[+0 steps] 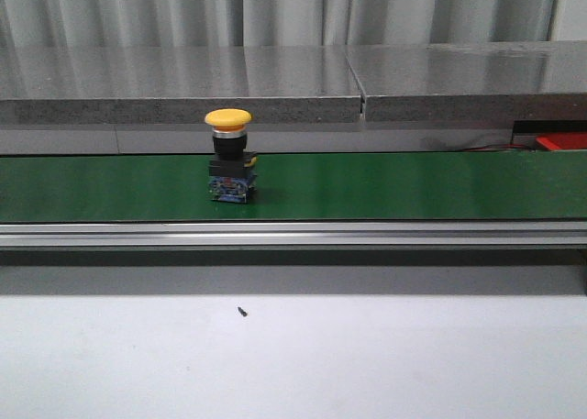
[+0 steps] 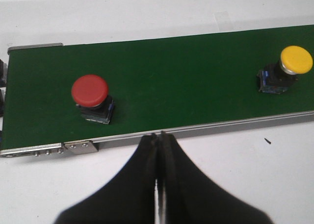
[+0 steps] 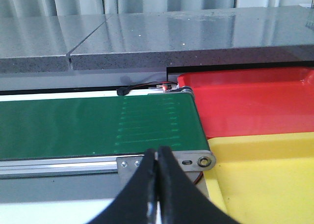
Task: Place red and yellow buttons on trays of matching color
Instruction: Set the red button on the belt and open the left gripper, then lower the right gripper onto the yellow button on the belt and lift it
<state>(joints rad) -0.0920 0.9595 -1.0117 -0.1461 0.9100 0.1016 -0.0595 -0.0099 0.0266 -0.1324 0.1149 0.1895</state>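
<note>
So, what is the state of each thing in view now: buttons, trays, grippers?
Yellow mushroom-head push button: upright on green belt, ungripped.
Red mushroom-head push button: upright on belt, ungripped.
Red plastic tray: nothing visible in it.
Yellow plastic tray: nothing visible in it.
Left gripper: shut, holding nothing.
Right gripper: shut, holding nothing.

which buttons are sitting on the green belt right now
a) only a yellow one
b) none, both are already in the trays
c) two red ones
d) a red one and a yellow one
d: the left wrist view shows a red button and a yellow button both standing on the green belt, apart from each other, while the red tray and yellow tray hold no button in the part that shows.
</note>
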